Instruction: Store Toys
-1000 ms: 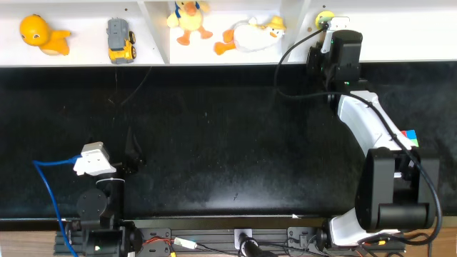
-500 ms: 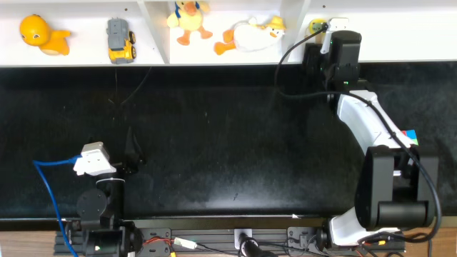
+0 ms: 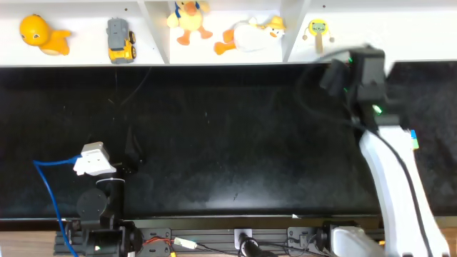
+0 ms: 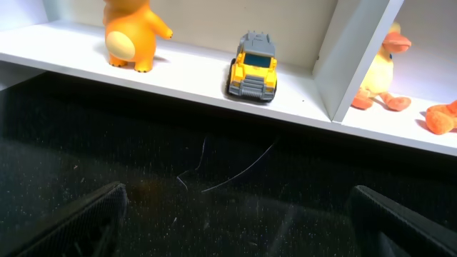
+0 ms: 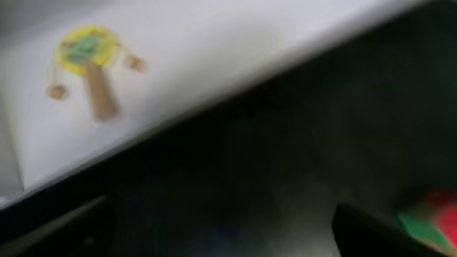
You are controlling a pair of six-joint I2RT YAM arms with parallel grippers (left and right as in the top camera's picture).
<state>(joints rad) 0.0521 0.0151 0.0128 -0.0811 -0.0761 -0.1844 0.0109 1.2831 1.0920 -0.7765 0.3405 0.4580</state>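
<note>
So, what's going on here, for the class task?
Toys are going onto the white shelf. The right hand, open, has just drawn back from the rightmost compartment, leaving a yellow rattle drum there. An orange duck, a toy truck and two plush ducks sit in the other compartments. A colourful block lies on the black table by the right arm. The left hand is open and empty.

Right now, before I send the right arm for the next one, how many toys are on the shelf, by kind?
plush ducks: 2 (yellow plush duck, white plush duck)
orange figure: 1
toy truck: 1
rattle drum: 1
Total on the shelf: 5
</note>
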